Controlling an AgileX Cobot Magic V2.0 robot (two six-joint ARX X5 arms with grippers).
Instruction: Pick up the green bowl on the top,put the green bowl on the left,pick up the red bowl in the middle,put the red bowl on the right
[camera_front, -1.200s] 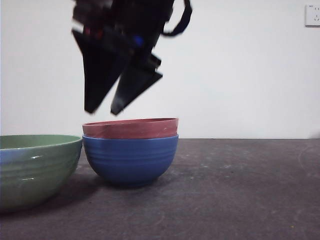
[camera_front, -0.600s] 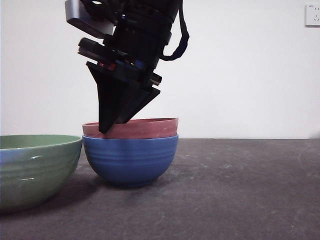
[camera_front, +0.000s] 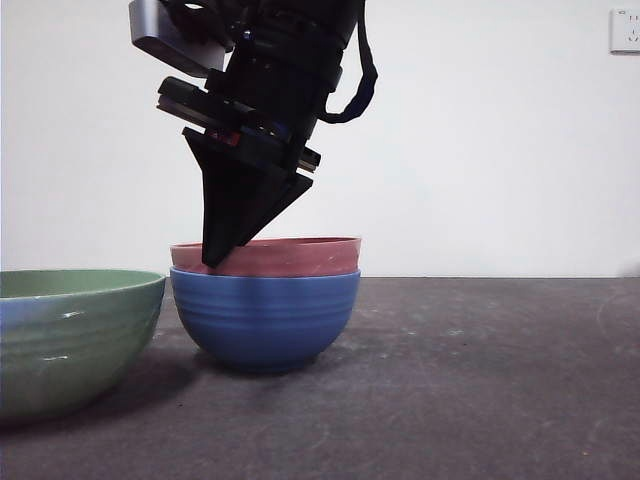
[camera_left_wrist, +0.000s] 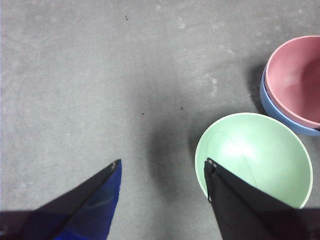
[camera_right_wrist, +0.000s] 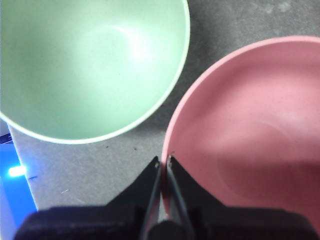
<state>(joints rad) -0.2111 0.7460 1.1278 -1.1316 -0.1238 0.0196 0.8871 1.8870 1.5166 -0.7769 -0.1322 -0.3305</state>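
Green bowl (camera_front: 70, 335) sits lower left of front view, on table (camera_front: 480, 380), apart from stack. Behind it, red bowl (camera_front: 266, 257) nested in blue bowl (camera_front: 265, 318) at centre. Your right gripper (camera_front: 216, 258) pinches red bowl's left rim, jaws narrow. Left gripper (camera_left_wrist: 162, 167) spread wide, holding nothing.

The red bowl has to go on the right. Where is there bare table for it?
The table right of the blue bowl is bare to the picture's edge. The left is crowded: the green bowl sits close beside the stack, and the right hand grips the red bowl by its rim.
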